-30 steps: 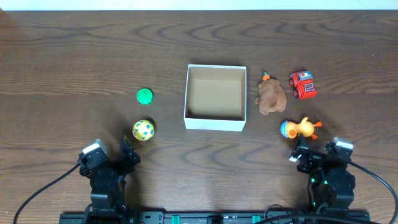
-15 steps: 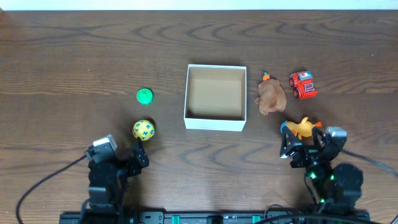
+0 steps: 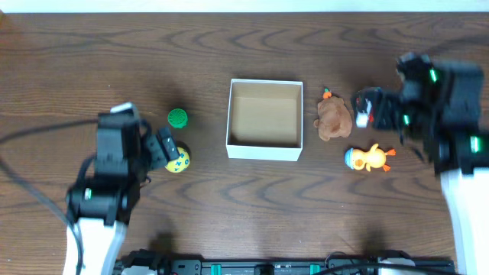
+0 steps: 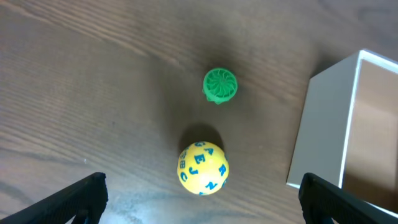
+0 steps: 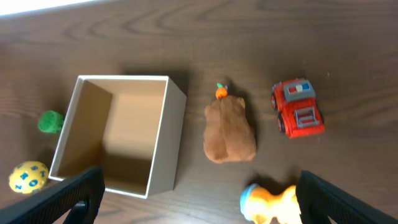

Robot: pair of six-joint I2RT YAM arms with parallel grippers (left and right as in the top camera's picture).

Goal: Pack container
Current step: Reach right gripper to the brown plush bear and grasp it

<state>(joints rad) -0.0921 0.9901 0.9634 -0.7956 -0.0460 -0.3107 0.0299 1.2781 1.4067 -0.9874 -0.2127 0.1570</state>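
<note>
The container [image 3: 263,153] is a white-walled box with an empty tan inside, at the table's middle; it also shows in the left wrist view [image 4: 318,127] and the right wrist view [image 5: 165,142]. Left of it lie a green ball [image 3: 177,118] [image 4: 220,85] and a yellow lettered ball [image 3: 179,160] [image 4: 203,168]. Right of it lie a brown plush [image 3: 334,120] [image 5: 229,130], a red truck [image 5: 297,109] and an orange duck [image 3: 368,157] [image 5: 273,202]. My left gripper [image 3: 162,149] [image 4: 202,199] is open and empty, above and just short of the yellow ball. My right gripper [image 3: 365,103] [image 5: 199,199] is open and empty, high over the truck.
The dark wooden table [image 3: 92,69] runs wide on all sides. The right arm's body [image 3: 451,114] covers most of the truck in the overhead view. Cables trail from both arms at the near edge.
Both arms have risen from the near edge and moved forward. The left one came up beside the yellow ball; the right one passed the duck and hangs over the truck. The toys have not moved.
</note>
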